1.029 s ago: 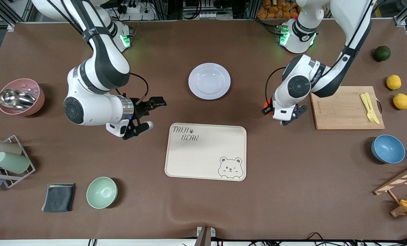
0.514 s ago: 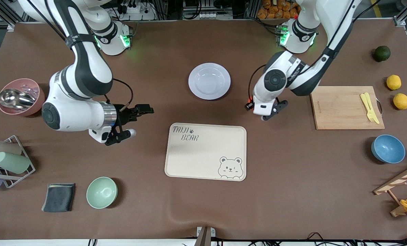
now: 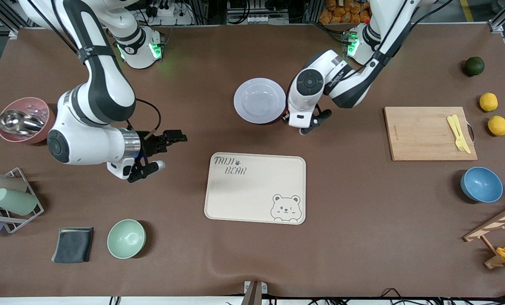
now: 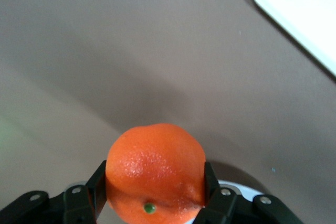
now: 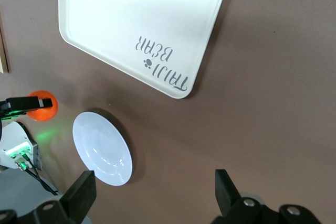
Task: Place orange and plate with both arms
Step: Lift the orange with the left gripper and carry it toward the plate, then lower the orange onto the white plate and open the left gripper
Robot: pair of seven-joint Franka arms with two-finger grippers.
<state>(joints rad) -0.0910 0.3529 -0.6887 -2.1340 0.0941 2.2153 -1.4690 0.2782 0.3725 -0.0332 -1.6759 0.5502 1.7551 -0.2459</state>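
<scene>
The orange, bright and roundish, sits clamped between the black fingers of my left gripper, which is shut on it. In the front view this gripper hangs well above the table at the plate's edge toward the left arm's end, and the hand hides most of the fruit. The plate is a pale lavender-white dish lying bare, farther from the front camera than the tray. The right wrist view shows the plate with the orange beside it. My right gripper is open over bare table, its fingers wide apart and holding nothing.
A cream bear-print tray lies mid-table. A cutting board with yellow cutlery, two lemons, a dark green fruit and a blue bowl are at the left arm's end. A pink bowl, cup rack, green bowl and dark cloth are at the right arm's end.
My left gripper has carried the orange from beside the cutting board to the plate's edge. The right arm has drawn back toward its own end of the table, still open.
</scene>
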